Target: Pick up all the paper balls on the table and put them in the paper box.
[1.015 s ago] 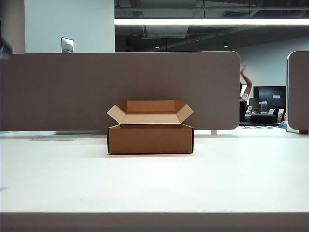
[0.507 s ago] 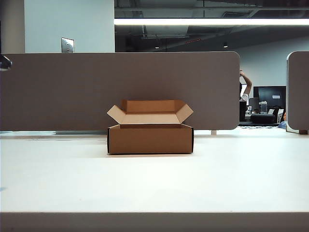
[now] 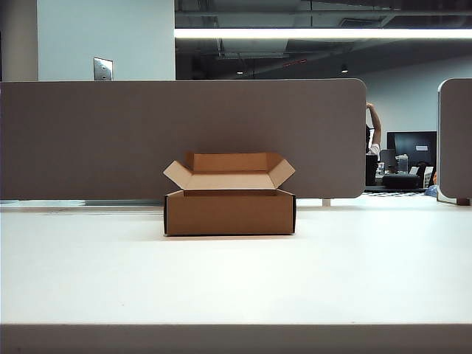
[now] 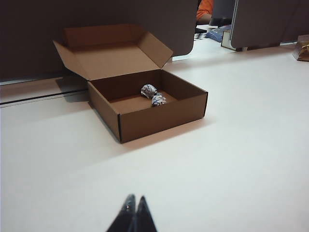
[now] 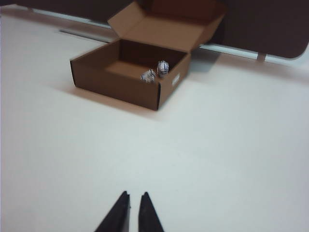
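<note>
The brown paper box (image 3: 228,212) stands open in the middle of the off-white table (image 3: 236,284), flaps spread. Neither gripper shows in the exterior view. In the left wrist view the paper box (image 4: 164,116) holds two white, blue-printed paper balls (image 4: 148,90) (image 4: 158,99) lying close together. My left gripper (image 4: 134,197) is well short of the box, its tips pressed together and empty. The right wrist view shows the paper box (image 5: 113,84) with the same two paper balls (image 5: 162,67) (image 5: 147,75). My right gripper (image 5: 134,193) is far back from it, tips a thin slit apart, nothing between.
A grey-brown partition panel (image 3: 184,133) stands right behind the box, with a second panel (image 3: 456,140) at the far right. The table's thick front edge (image 3: 236,335) runs across the near side. A small brown object (image 4: 303,48) sits at the far table edge.
A dark bit of the left arm at the exterior view's left edge sank and has left the view. The box has not moved.
</note>
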Tool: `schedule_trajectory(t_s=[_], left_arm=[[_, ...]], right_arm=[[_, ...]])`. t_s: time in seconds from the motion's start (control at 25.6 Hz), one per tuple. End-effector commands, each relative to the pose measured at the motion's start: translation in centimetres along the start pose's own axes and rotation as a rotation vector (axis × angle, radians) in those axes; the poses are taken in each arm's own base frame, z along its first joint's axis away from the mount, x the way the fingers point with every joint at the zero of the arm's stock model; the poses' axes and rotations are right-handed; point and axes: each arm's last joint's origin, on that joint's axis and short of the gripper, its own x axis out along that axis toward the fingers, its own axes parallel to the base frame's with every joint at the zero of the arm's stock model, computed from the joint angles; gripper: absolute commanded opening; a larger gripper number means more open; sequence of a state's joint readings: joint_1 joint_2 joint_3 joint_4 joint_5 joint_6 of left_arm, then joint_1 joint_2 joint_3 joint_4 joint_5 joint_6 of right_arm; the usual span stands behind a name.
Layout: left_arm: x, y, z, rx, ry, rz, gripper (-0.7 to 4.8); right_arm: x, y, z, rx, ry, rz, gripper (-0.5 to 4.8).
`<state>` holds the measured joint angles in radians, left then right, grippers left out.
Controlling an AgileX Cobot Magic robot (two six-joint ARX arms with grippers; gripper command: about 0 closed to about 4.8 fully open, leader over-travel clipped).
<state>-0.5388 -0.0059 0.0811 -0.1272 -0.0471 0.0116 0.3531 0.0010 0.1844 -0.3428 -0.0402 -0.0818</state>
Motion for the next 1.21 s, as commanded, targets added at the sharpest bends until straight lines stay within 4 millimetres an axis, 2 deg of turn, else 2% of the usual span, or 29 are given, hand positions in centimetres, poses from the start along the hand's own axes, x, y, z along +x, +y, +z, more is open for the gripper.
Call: schedule_trajectory(t_s=[0.04,0.35,0.55,0.66,0.9,1.01,1.21], left_arm=[[0.2,0.0,-0.6,0.034,0.036,0.001,-0.06],[0.6,0.1,-2.7,0.033,0.101,0.011,-0.06],[0.6,0.1,-2.5,0.043,0.075,0.018,-0.06],[0.6,0.9,-2.4,0.035,0.069,0.092,-0.06],[0.5,1.8,-2.3,0.027,0.05,0.082,-0.05],[0.5,2.0,-2.3,0.021,0.056,0.142,-0.05],[0.5,1.9,-2.4,0.024,0.064,0.141,-0.05]], right_arm=[[0.5,0.0,-1.0,0.011,0.014,-0.022,0.4],[2.0,0.2,-4.0,0.011,0.037,-0.019,0.4],[2.1,0.2,-4.1,0.004,0.015,-0.021,0.4],[2.2,0.2,-4.1,-0.001,0.008,-0.023,0.4],[2.2,0.2,-3.8,0.002,-0.021,-0.019,0.4],[2.2,0.2,-3.9,0.003,-0.014,-0.02,0.41],[2.2,0.2,-4.0,0.003,-0.001,-0.015,0.4]])
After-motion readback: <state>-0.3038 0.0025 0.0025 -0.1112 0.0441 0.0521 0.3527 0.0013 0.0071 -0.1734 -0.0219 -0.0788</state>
